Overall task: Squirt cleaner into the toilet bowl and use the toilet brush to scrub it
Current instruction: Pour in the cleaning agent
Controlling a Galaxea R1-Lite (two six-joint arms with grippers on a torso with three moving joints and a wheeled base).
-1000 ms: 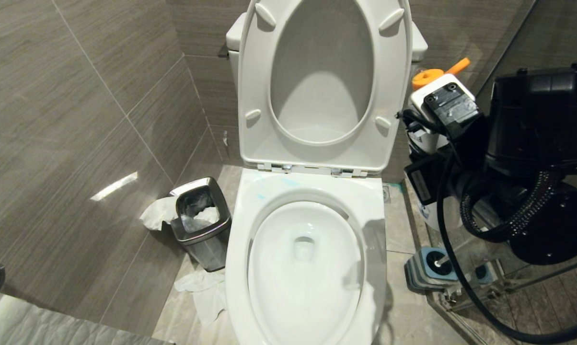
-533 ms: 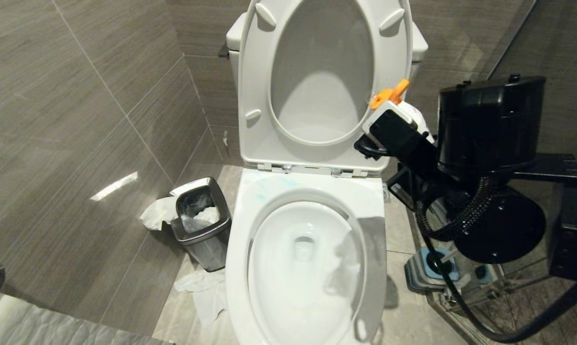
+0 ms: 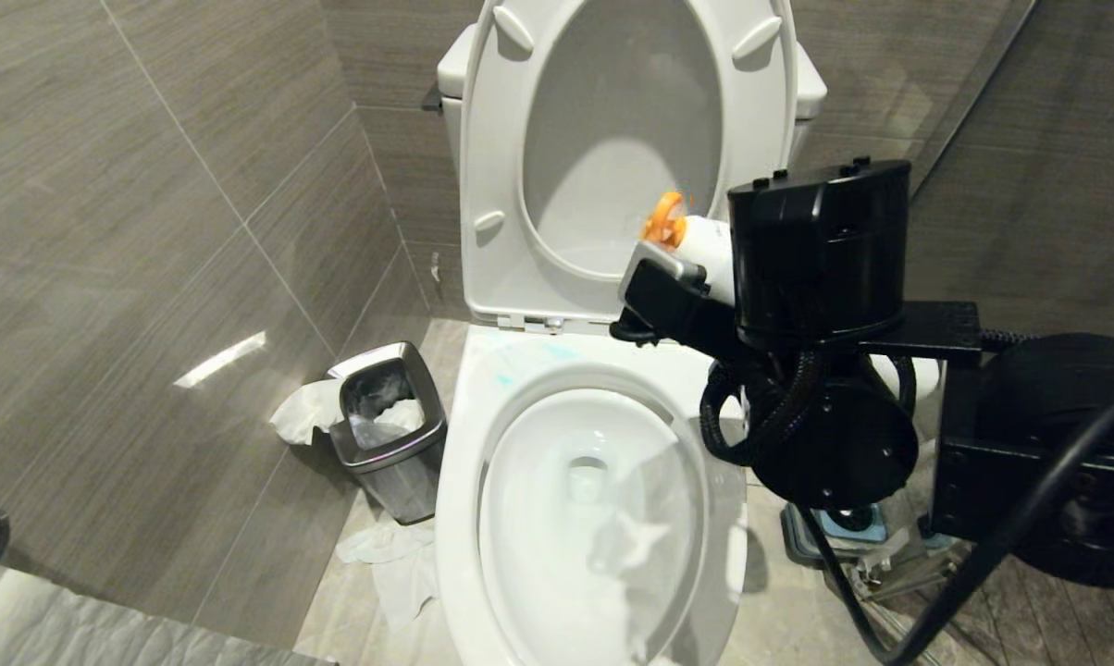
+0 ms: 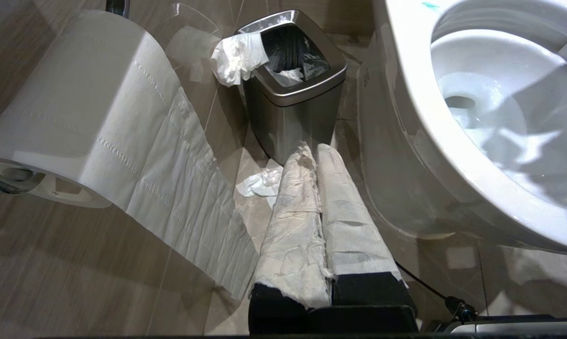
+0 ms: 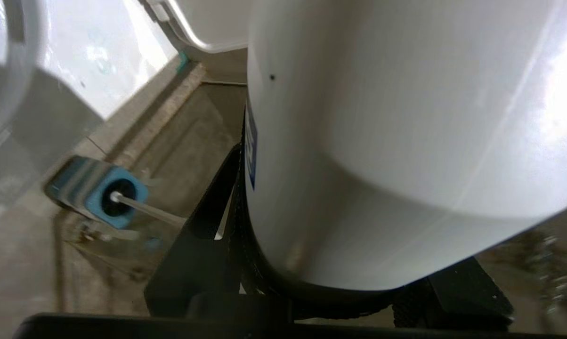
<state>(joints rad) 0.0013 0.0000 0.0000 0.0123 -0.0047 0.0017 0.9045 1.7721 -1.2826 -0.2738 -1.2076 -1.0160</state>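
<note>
A steel waste bin (image 3: 389,427) with a black liner stands on the tiled floor (image 3: 788,610) just beside the left side of the toilet bowl (image 3: 529,407), crumpled tissue hanging over its rim and more paper lying on the floor in front of it. In the left wrist view a toilet paper roll (image 4: 81,108) on a wall holder trails a long sheet downward. Grey wood-grain wall tiles (image 3: 150,231) enclose the corner, and a glass panel stands at the right.

The right arm's black bulk covers much of the floor right of the bowl and partly hides the brush holder (image 3: 844,527). The right gripper (image 3: 696,277) is clamped around a white cleaner bottle (image 3: 705,245); its orange cap (image 3: 663,222) points toward the raised seat, with the bottle's long axis lying roughly level above the back rim of the bowl. Faint teal cleaner (image 3: 511,365) streaks mark that rim's left corner.

The toilet brush (image 5: 142,209) stands in its blue holder by the bowl's right side, handle tilted toward the glass. The left gripper (image 4: 316,155), its fingers (image 4: 297,212) wrapped in paper, is pressed closed near the bin.
</note>
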